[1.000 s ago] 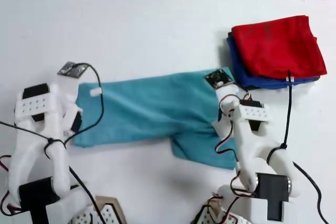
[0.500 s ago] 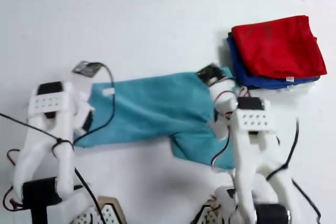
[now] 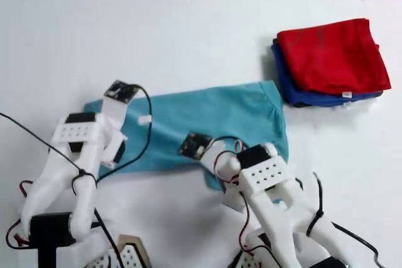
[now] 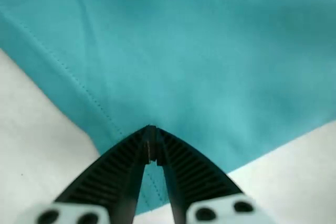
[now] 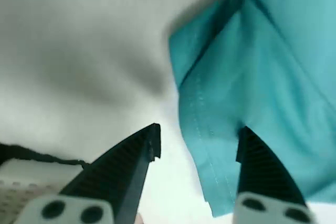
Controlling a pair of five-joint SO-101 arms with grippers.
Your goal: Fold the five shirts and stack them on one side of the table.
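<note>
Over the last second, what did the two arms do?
The right claw, open, swung from the corner of the teal shirt near the red shirt to its near edge. The left claw, shut, slid further over it. The red shirt and the blue shirt under it stayed put.

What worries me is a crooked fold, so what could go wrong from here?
The right gripper is open astride the hem of the teal shirt, so it may close on one layer or miss it. The left gripper holds none of the shirt, which could slip. The shirt's corner lies near the folded stack, so dragging might disturb it.
</note>
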